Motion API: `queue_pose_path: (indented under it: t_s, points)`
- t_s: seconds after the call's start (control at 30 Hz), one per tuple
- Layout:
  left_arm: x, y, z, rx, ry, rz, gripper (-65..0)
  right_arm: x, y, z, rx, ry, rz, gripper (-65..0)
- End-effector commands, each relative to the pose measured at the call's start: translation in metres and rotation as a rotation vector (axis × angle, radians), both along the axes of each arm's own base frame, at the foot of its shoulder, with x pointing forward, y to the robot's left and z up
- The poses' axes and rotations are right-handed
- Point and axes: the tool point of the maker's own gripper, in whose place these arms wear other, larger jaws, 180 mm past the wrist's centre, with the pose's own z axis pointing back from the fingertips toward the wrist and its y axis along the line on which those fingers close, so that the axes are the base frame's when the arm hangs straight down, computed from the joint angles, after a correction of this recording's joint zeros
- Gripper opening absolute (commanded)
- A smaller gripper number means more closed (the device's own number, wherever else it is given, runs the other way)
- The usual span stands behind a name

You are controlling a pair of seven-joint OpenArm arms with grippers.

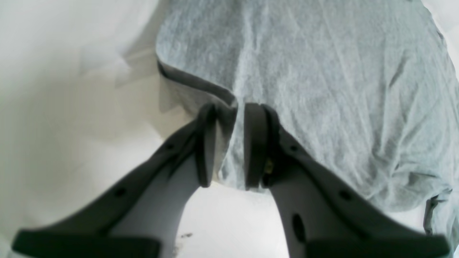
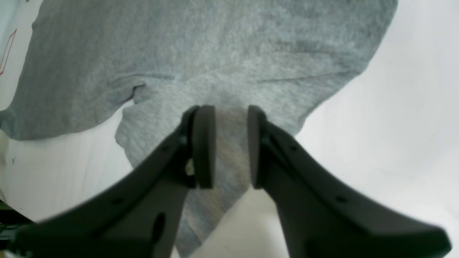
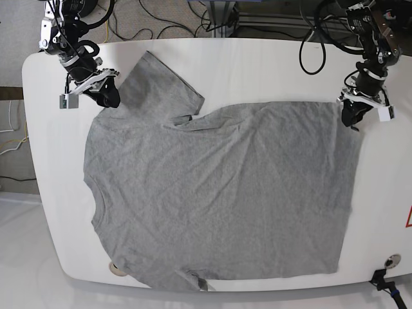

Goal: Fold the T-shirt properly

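A grey T-shirt (image 3: 219, 193) lies spread flat on the white table (image 3: 270, 64), collar to the left and hem to the right. My left gripper (image 3: 352, 116) stands at the far hem corner. In the left wrist view this gripper (image 1: 229, 111) is open by a narrow gap, its fingers straddle the shirt (image 1: 322, 89) edge, and a curl of hem rests against one pad (image 1: 206, 143). My right gripper (image 3: 106, 98) is at the far shoulder beside the sleeve (image 3: 161, 87). Seen from its own wrist, that gripper (image 2: 229, 111) is slightly open over the shirt (image 2: 215, 53), with cloth showing between the pads.
Black cables (image 3: 315, 38) run along the table's back edge behind both arms. A red mark (image 3: 408, 219) sits at the table's right edge. Two round fittings (image 3: 116, 270) (image 3: 390, 261) sit near the front edge. A dark clamp (image 3: 386, 283) sticks out at the front right.
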Motion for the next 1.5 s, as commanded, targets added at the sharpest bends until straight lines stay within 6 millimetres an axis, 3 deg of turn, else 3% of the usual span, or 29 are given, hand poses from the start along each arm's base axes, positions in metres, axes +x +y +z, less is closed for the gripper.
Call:
queue_pose_path:
  t_s: [0.0,0.2,0.23,0.27,0.73,0.87,1.07,1.3,1.47]
  points:
    - [0.007,0.003,0.014,0.010,-0.048,-0.008,-52.5,0.006,-0.002,0.012,-0.003,-0.044,0.002,-50.7]
    - [0.006,0.006,0.014,0.011,-0.046,0.000,-52.7,0.005,-0.002,0.011,-0.001,-0.043,0.000,-50.6]
    - [-0.010,0.002,-0.006,0.014,0.033,-0.001,-52.5,0.000,0.005,-0.001,0.015,0.000,-0.006,-50.0]
    - [-0.012,0.002,-0.007,0.015,0.040,-0.003,-52.4,0.000,0.005,-0.001,0.015,0.000,-0.006,-50.0]
    - [-0.011,0.003,-0.001,0.028,0.027,-0.004,-52.2,0.000,0.004,0.000,0.014,-0.003,-0.005,-49.8]
    - [-0.017,0.022,0.002,0.041,0.022,0.052,-52.1,0.000,0.004,0.000,0.014,-0.003,-0.005,-49.8]
    - [-0.020,0.035,-0.003,0.027,0.056,0.142,-38.3,0.001,0.004,0.000,0.014,-0.006,-0.005,-49.8]
    - [-0.015,0.035,-0.001,0.021,0.048,0.145,-38.1,0.001,0.004,0.000,0.014,-0.006,-0.005,-49.8]
    - [-0.020,0.036,-0.026,-0.035,0.098,0.171,-38.1,0.001,0.004,0.001,0.014,-0.007,-0.005,-49.8]
